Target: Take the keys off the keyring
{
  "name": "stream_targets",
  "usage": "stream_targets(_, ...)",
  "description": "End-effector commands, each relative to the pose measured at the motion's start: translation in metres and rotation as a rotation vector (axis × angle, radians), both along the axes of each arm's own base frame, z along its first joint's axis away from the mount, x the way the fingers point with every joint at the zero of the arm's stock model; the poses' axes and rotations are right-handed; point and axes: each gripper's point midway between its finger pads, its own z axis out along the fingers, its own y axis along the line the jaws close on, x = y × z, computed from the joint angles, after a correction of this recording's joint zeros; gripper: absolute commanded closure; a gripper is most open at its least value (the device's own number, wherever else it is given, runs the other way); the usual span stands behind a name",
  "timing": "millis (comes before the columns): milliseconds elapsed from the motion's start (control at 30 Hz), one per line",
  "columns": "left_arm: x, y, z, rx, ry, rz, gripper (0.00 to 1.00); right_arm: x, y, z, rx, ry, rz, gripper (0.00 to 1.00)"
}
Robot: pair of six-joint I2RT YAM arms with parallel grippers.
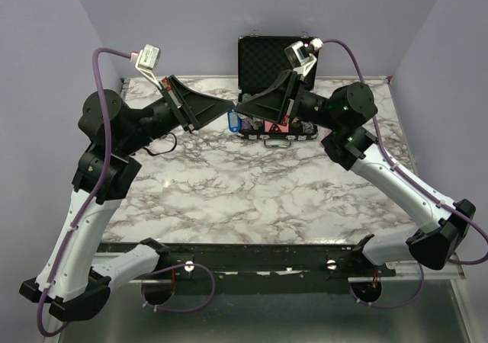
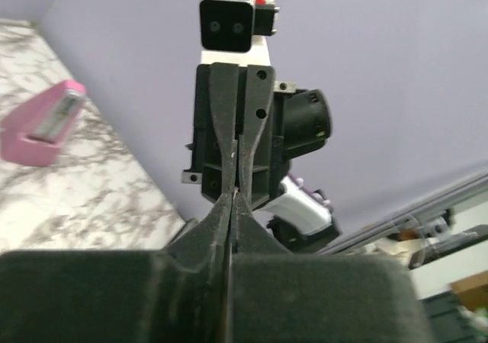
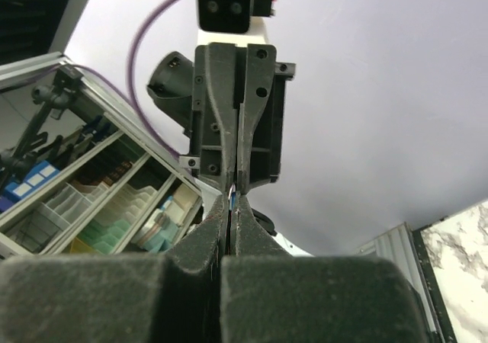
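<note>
The white and grey marble-patterned table [image 1: 229, 198] carries both arms at its near edge. Both arms reach toward the middle of the far edge.

Left hand [image 1: 228, 107]: the fingers are pressed together along their full length, with no gap visible in the left wrist view.

Right hand [image 1: 241, 111]: the fingers are likewise pressed together. A thin blue sliver shows at their tips in the right wrist view.

The two hands meet tip to tip, each pointing at the other. The small key with the bright blue oval plastic head [image 1: 234, 120] sits directly at this meeting point, just on the near side of the tips. The thin metal keyring is too small to make out, so which hand pinches it cannot be told.

Behind the hands, at the far edge, a black foam-lined case [image 1: 263, 53] stands open. A pink wedge-shaped object [image 2: 42, 122] lies on the table near it.
</note>
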Motion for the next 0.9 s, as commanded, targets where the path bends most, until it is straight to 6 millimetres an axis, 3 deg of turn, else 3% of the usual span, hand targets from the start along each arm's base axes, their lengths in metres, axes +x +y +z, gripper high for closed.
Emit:
stream_targets(0, -0.006, 0.016, 0.011, 0.093, -0.100, 0.089, 0.77, 0.002, 0.001, -0.007, -0.068, -0.001, -0.015, 0.99)
stream_targets(100, -0.009, 0.024, 0.011, 0.189, -0.157, 0.121, 0.49, -0.002, 0.001, -0.009, -0.094, -0.011, -0.004, 0.99)
stream_targets(233, -0.014, 0.033, -0.001, 0.323, -0.207, 0.120, 0.38, -0.011, 0.002, -0.023, -0.147, -0.012, 0.053, 0.99)
stream_targets(333, -0.023, 0.027, -0.016, 0.374, -0.230, 0.002, 0.40, -0.025, 0.003, -0.037, -0.177, -0.006, 0.160, 0.99)
stream_targets(567, -0.052, 0.012, -0.040, 0.355, -0.238, -0.266, 0.46, -0.054, -0.003, -0.048, -0.201, -0.005, 0.398, 0.99)
stream_targets(867, -0.056, 0.010, -0.051, 0.352, -0.217, -0.304, 0.55, -0.059, -0.004, -0.052, -0.223, 0.000, 0.493, 0.99)
